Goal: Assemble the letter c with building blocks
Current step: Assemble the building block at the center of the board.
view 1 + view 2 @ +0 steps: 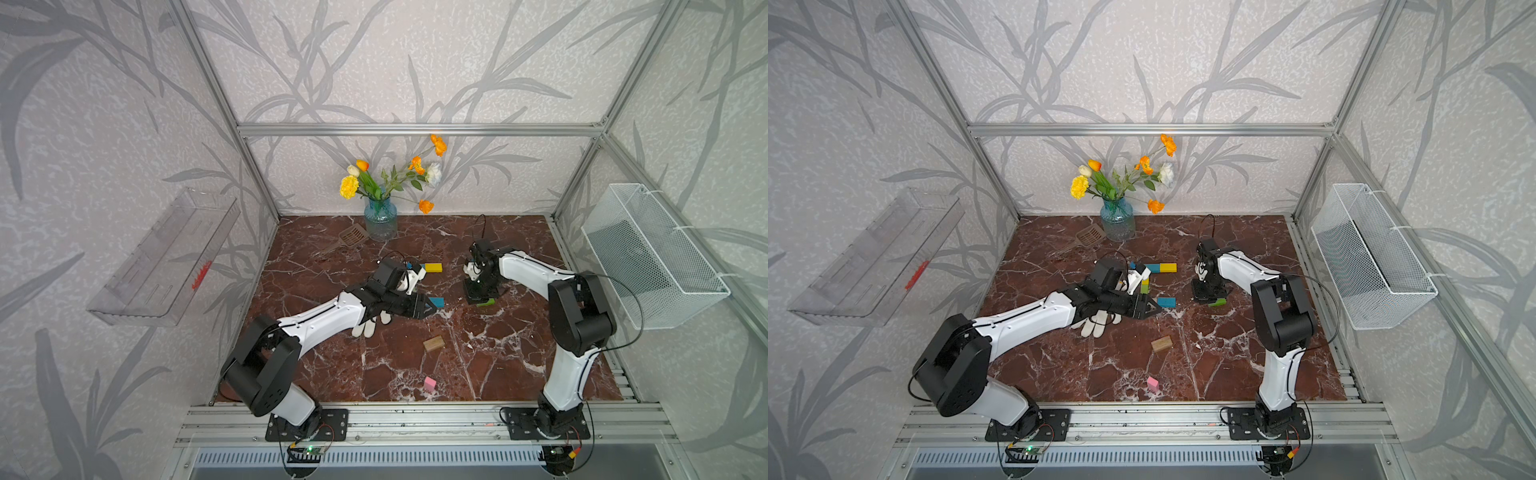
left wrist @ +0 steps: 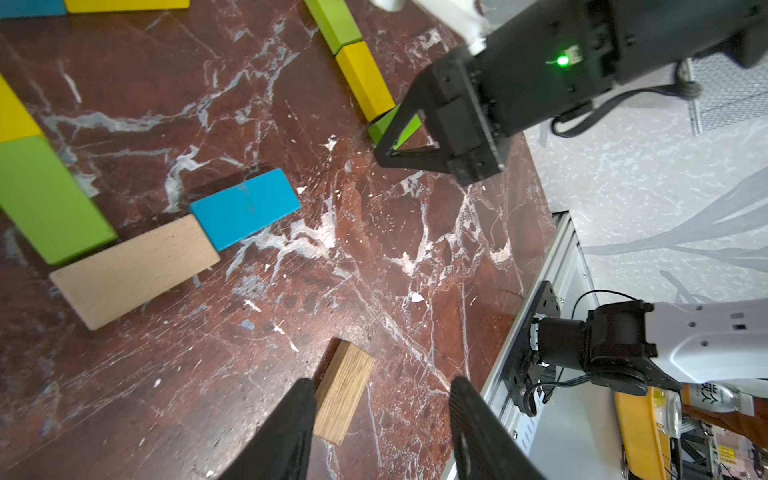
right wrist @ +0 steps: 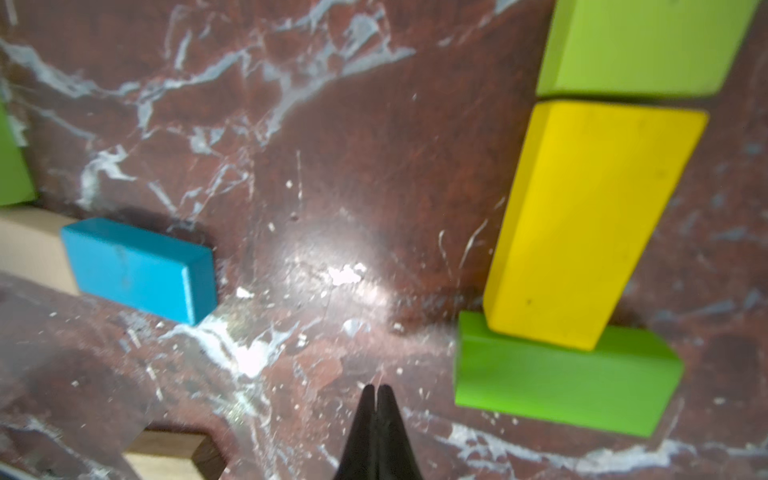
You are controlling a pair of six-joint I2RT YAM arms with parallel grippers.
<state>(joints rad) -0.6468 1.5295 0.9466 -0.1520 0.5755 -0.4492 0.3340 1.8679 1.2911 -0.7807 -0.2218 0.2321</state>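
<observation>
Wood block (image 2: 343, 390), near centre, looks light, rigid, smooth: pinch across its long sides. Left claw (image 2: 382, 384) gapes empty facing it; right claw (image 3: 376, 388) pressed closed, empty

Flat coloured building blocks (image 2: 245, 208), some end-to-end, others scattered

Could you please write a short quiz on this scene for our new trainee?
1. True or false: the right gripper holds a block.
2. Which block lies nearest the front rail? A pink, B blue, C yellow.
3. Which gripper has its jaws apart?
Key: 1 false, it is shut and empty. 2 A, the pink block. 3 The left gripper.
</observation>
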